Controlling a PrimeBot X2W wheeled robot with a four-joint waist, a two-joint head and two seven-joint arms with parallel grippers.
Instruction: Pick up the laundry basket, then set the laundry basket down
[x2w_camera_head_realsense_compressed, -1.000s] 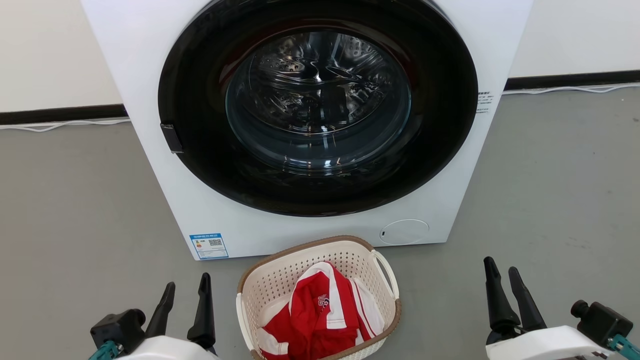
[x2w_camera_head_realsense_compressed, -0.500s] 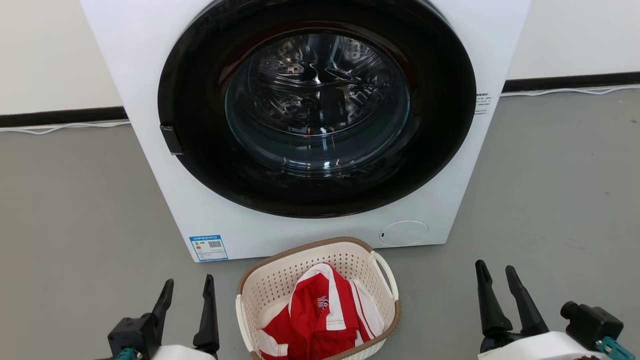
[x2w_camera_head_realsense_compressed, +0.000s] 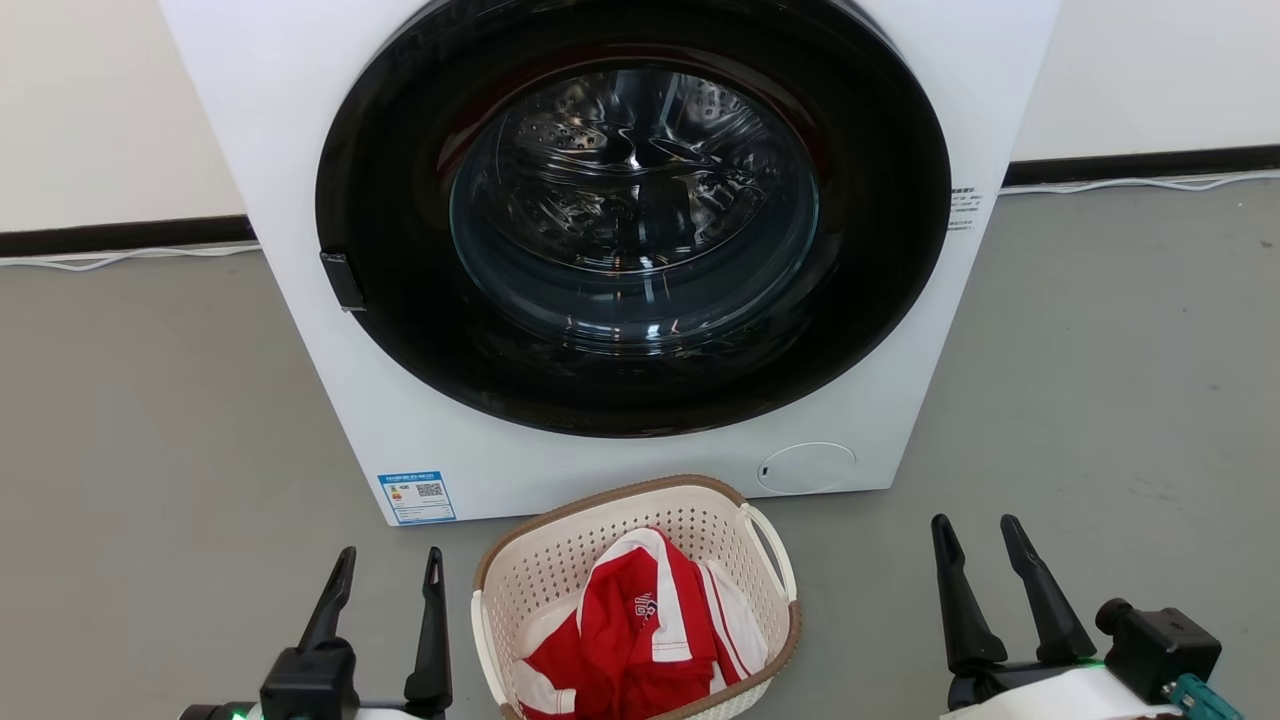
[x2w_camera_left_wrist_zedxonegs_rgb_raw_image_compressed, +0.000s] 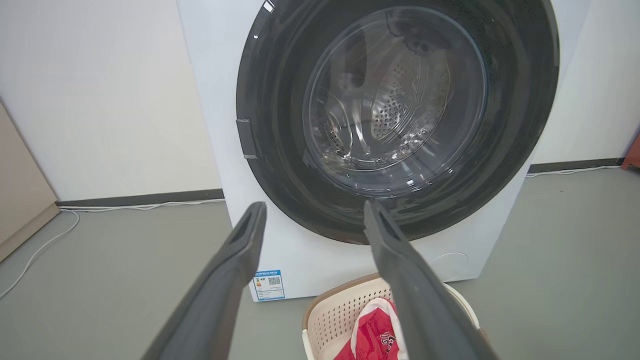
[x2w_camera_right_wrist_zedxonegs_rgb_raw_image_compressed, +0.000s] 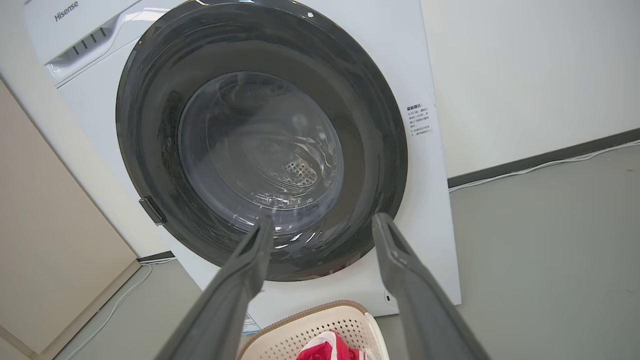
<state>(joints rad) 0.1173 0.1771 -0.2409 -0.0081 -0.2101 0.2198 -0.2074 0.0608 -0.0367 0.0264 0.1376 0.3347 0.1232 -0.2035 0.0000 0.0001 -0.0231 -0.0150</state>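
Grey floor (x2w_camera_head_realsense_compressed: 150, 420) under washer (x2w_camera_head_realsense_compressed: 300, 150), laundry basket (x2w_camera_head_realsense_compressed: 560, 560), white cable (x2w_camera_head_realsense_compressed: 110, 254).

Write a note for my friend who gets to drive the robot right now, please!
Left pincer: open, empty, close beside the laundry basket on its left, not touching it.
Right pincer: open, empty, out to the basket's right, farther off.
Basket: on the grey floor in front of the washer, with a red and white garment inside.
Done: nothing lifted yet.
Left: grip the basket, probably by its white loop handles, lift it, then set it down.
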